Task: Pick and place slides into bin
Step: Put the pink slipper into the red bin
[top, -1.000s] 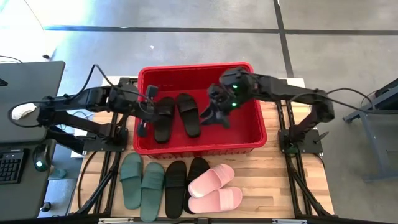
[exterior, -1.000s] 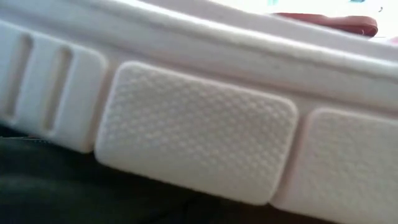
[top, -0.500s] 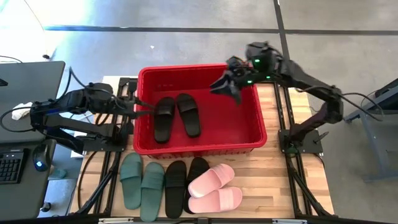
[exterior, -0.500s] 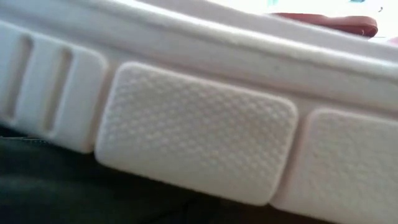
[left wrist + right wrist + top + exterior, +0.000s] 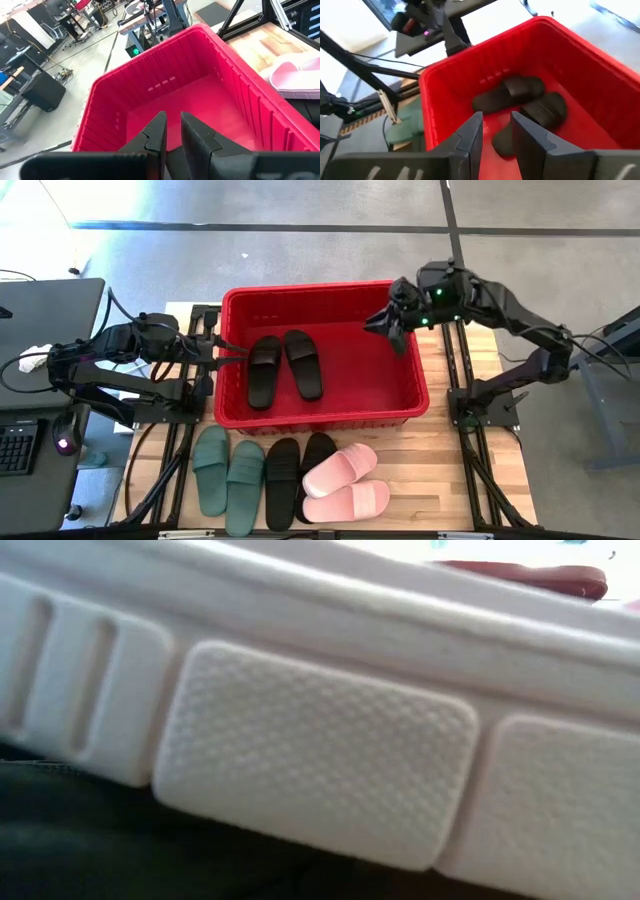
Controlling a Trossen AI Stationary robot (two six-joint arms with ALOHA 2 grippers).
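Two black slides lie side by side inside red bin.

Wooden table; keyboard, mouse on dark desk beside it

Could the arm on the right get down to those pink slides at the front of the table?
Probably yes. The right gripper hangs empty over the red bin's right rim, and the pink slides lie uncovered on the table in front of the bin, with nothing on top.
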